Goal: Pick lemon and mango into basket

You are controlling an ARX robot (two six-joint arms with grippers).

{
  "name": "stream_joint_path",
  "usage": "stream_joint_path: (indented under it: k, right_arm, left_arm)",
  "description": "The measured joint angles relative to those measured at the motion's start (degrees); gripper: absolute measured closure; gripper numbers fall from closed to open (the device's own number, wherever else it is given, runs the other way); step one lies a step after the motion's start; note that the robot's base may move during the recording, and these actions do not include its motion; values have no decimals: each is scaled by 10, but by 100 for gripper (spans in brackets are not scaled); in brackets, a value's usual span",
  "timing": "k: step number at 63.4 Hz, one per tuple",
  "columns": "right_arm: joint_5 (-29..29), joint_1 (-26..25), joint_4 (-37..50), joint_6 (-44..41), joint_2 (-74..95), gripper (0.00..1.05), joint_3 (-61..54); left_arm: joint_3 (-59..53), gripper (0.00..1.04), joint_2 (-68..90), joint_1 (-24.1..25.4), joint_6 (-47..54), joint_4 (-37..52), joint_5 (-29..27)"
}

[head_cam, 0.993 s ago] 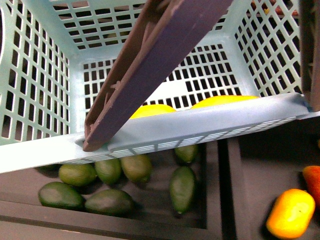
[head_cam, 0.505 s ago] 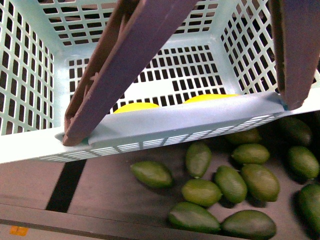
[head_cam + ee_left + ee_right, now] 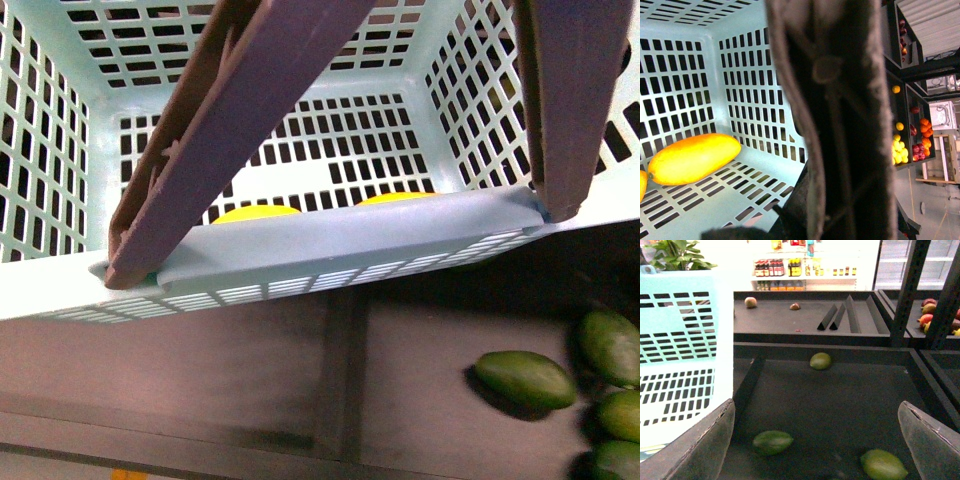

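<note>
Basket (image 3: 330,255) shifted so fewer avocados (image 3: 525,378) show than before, lemon (image 3: 256,213) and mango (image 3: 694,158) inside mostly hidden by rim, right gripper (image 3: 815,450) jaws open, left jaws' state indiscernible.

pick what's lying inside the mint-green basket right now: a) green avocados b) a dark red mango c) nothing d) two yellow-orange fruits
d: two yellow tops peek over the basket's near rim in the front view, and the left wrist view shows an oblong orange-yellow fruit on its slotted floor; the avocados lie outside, below.
</note>
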Motion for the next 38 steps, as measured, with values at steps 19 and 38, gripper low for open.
stream_joint_path:
  k: [19, 38]
  right_arm:
    - [-4, -1, 0, 0, 0, 9, 0]
    - [-3, -1, 0, 0, 0, 9, 0]
  left_arm:
    - [0, 100, -2, 7, 1, 0, -12]
    - [-7, 100, -1, -2, 3, 20, -49]
